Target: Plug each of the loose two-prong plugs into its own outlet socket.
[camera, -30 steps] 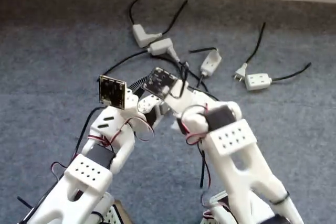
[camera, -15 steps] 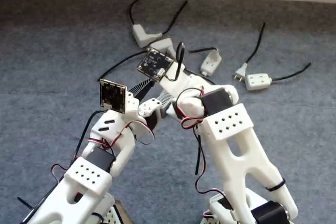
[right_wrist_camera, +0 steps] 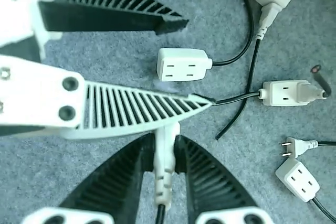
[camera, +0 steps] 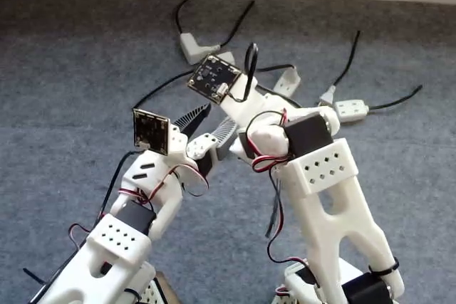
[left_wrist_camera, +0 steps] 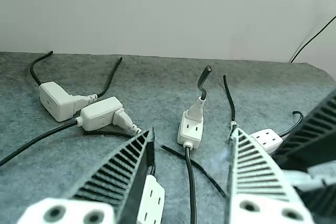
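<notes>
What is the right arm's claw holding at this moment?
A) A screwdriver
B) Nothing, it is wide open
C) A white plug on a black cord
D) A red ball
C: in the right wrist view, the right claw is shut on a white plug, which is pinched between its two fingers.

Grey carpet [camera: 57,90] covers the work surface, and a plain pale wall [left_wrist_camera: 157,9] rises along its far edge
</notes>
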You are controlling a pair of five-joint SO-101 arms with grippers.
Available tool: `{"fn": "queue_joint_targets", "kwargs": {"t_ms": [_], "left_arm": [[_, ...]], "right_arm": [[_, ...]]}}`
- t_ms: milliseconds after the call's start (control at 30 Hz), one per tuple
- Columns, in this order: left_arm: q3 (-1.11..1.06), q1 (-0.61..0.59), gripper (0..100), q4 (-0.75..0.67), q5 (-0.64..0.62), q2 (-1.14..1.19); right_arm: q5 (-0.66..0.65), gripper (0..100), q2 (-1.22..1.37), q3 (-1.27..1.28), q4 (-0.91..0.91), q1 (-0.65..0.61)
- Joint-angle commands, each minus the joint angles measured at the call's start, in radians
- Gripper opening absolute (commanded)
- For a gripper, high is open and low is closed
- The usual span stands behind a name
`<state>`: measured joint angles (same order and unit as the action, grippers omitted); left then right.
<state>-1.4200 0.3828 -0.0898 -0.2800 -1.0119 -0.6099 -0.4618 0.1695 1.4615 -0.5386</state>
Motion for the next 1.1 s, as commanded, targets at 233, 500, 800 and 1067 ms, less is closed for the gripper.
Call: {"fn": "queue_joint_targets", "kwargs": {"t_ms": [233, 500, 800, 1067], "left_arm": [[0.002, 0.016, 22, -0.006, 0.011, -0.007], [0.001, 0.016, 22, -0.006, 0.011, -0.007], [0.002, -0.013, 22, -0.005, 0.011, -0.007], [0.068, -0.107, 22, -0.005, 0.005, 0.131]], "right_arm": [[0.021, 4.4, -0.015, -0.062, 0.002, -0.041], [0.149, 4.4, -0.004, -0.128, -0.008, -0.013], [0.281, 4.4, -0.01, -0.117, -0.012, 0.114], [0.305, 4.4, -0.002, -0.108, 0.025, 0.266]]}}
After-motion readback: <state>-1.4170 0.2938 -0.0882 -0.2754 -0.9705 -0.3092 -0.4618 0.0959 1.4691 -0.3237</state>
